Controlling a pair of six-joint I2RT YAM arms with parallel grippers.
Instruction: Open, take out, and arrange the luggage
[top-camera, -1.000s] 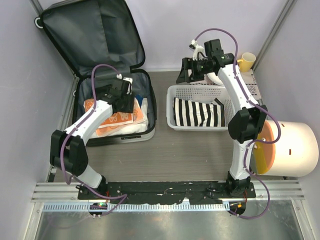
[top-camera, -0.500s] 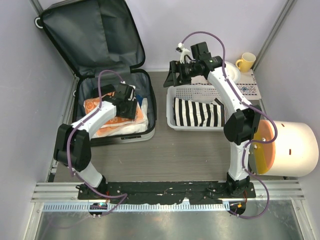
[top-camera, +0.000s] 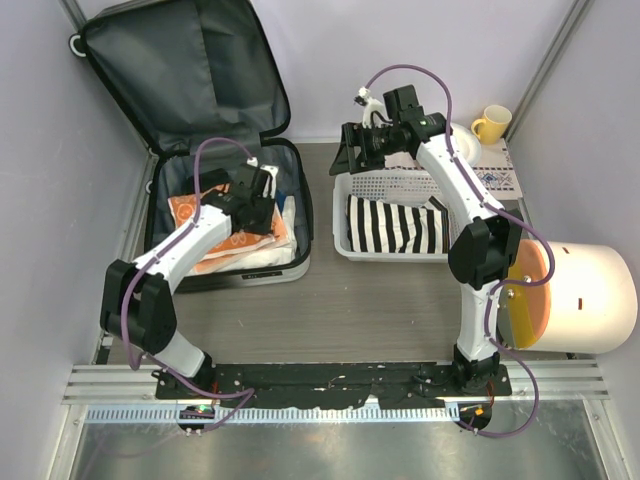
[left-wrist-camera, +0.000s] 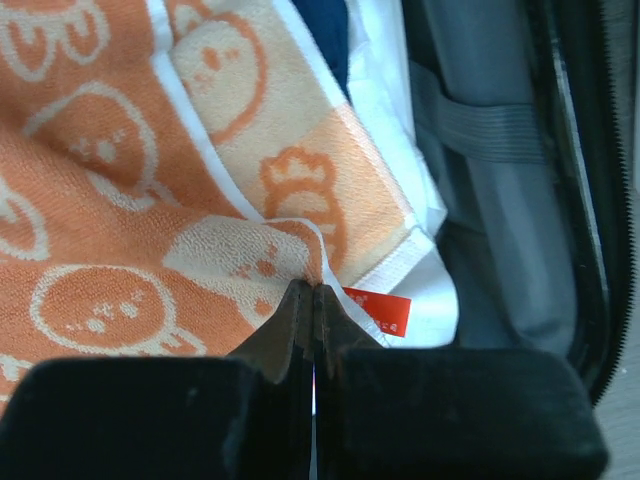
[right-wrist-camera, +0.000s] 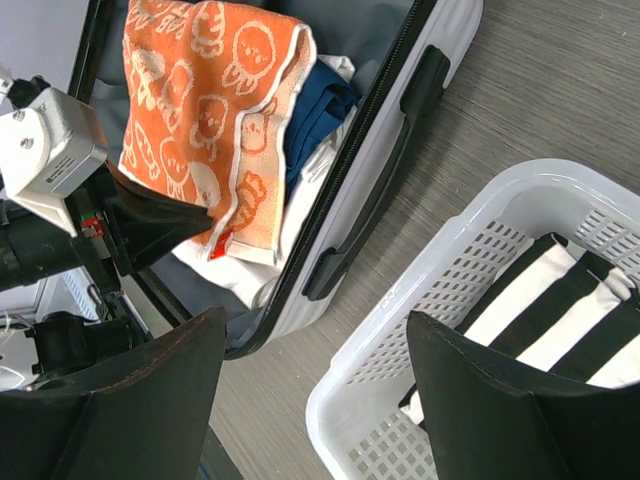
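The luggage (top-camera: 190, 70) lies open at the back left, its lid propped up and its dark grey lining (left-wrist-camera: 500, 200) showing. Its lower half holds an orange cartoon-print towel (top-camera: 215, 240) over white cloth (left-wrist-camera: 420, 290) and blue cloth (left-wrist-camera: 325, 30). My left gripper (left-wrist-camera: 313, 292) is down inside the case, jaws shut on a raised fold at the towel's (left-wrist-camera: 120, 200) edge, beside a red tag (left-wrist-camera: 380, 310). My right gripper (right-wrist-camera: 315, 320) hangs open above the floor between the white shell (right-wrist-camera: 400, 100) and the basket, holding nothing.
A white slatted basket (top-camera: 395, 190) with a black-and-white striped cloth (top-camera: 395, 225) stands right of the case. A yellow mug (top-camera: 493, 122) sits at the back right. A white drum with an orange inside (top-camera: 590, 295) lies at the right edge. Walls close in on both sides.
My left gripper has shut on the towel's edge after standing open. The right arm swung left toward the case a second ago and has held still since.
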